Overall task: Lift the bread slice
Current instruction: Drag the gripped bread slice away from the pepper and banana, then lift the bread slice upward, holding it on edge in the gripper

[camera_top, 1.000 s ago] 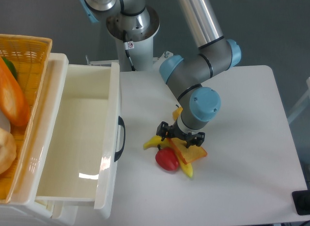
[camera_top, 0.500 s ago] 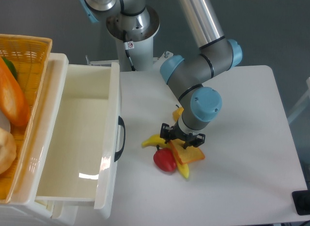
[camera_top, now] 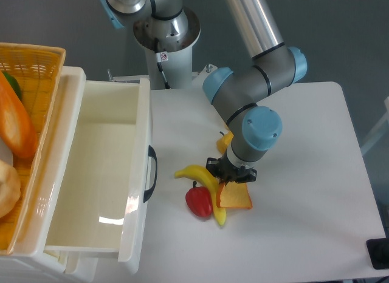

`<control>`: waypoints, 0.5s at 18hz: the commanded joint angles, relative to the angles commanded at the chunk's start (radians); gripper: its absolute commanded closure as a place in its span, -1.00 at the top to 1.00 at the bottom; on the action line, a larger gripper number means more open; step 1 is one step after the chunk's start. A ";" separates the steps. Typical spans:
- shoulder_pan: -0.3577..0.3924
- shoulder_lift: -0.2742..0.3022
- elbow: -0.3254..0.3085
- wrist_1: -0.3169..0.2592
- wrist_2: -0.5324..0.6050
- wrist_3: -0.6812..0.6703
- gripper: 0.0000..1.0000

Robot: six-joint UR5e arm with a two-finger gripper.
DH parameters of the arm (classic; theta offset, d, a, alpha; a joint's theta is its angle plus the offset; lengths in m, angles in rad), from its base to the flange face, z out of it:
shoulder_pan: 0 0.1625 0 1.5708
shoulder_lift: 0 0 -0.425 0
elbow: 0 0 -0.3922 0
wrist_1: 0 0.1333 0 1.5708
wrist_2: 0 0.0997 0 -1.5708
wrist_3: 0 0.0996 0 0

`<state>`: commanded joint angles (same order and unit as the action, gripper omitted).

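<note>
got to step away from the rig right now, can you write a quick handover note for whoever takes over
Gripper: low over the table, right at the top edge of the bread slice. Its fingers are mostly hidden under the wrist, so a grip on the slice cannot be confirmed.
Bread slice: close to the table, near the middle, leaning against the banana, with the red pepper just to the left of both.
Done: the gripper has reached the slice.
Left: confirm the grip, then lift the slice clear of the banana and pepper.
Also there: an open white drawer and a basket to the left.

one fixed camera looks steeply down over the table.
</note>
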<state>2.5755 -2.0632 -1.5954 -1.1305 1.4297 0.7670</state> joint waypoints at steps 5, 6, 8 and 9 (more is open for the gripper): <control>0.008 0.005 0.044 -0.011 -0.006 -0.003 -0.90; 0.009 0.008 0.058 -0.018 -0.006 -0.003 -0.90; 0.009 0.020 0.107 -0.058 -0.006 -0.003 -0.90; 0.011 0.023 0.135 -0.070 -0.006 -0.003 -0.90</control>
<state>2.5863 -2.0402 -1.4606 -1.2010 1.4235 0.7639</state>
